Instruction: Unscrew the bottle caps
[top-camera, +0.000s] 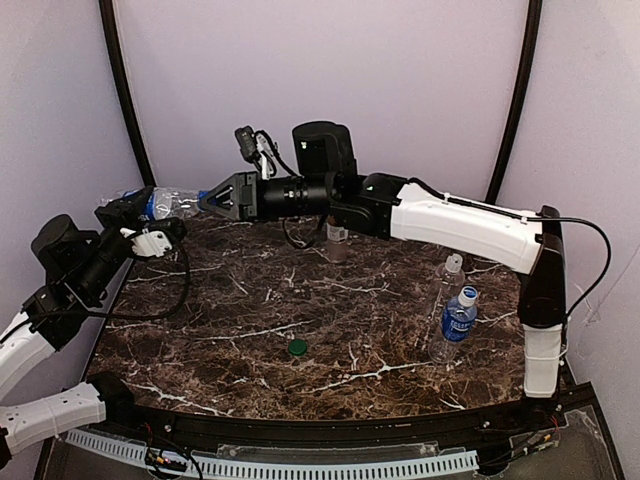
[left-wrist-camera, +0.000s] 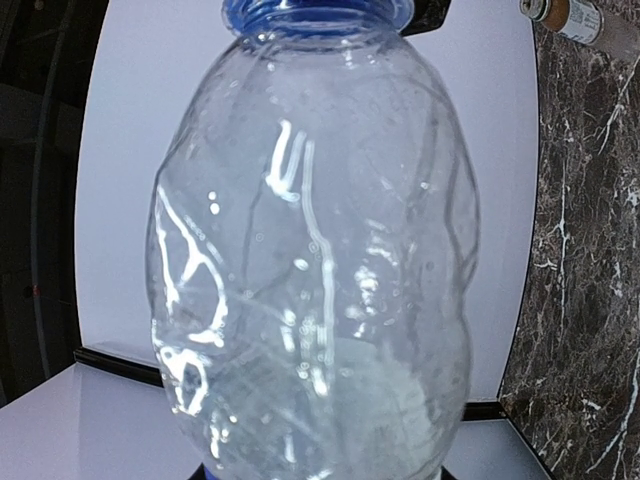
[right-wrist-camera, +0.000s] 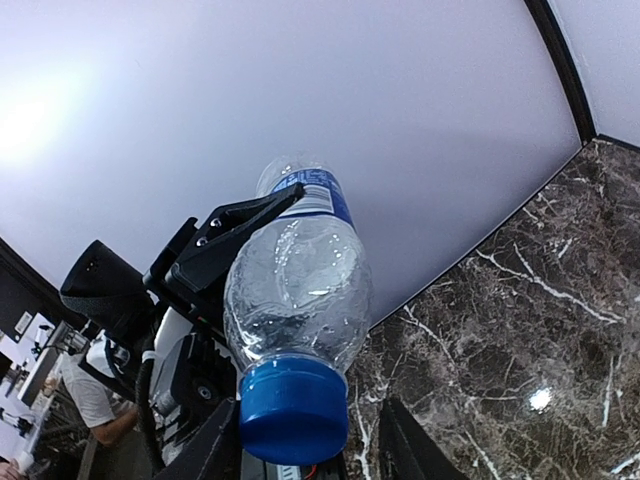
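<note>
My left gripper (top-camera: 140, 212) is shut on the body of a clear bottle with a blue label (top-camera: 165, 203), holding it level above the table's back left corner. That bottle (left-wrist-camera: 315, 250) fills the left wrist view. Its dark blue cap (right-wrist-camera: 293, 408) points at my right gripper (top-camera: 215, 197). In the right wrist view the right gripper (right-wrist-camera: 305, 445) straddles the cap: the left finger (right-wrist-camera: 215, 450) lies against it, the right finger (right-wrist-camera: 400, 440) stands a little off. A loose green cap (top-camera: 297, 347) lies on the table.
A bottle (top-camera: 338, 240) stands under the right arm at the back. A plain clear bottle (top-camera: 450, 272) and a blue-labelled bottle with a white and blue cap (top-camera: 458, 322) stand at the right. The marble table (top-camera: 230, 300) ends at the wall close behind.
</note>
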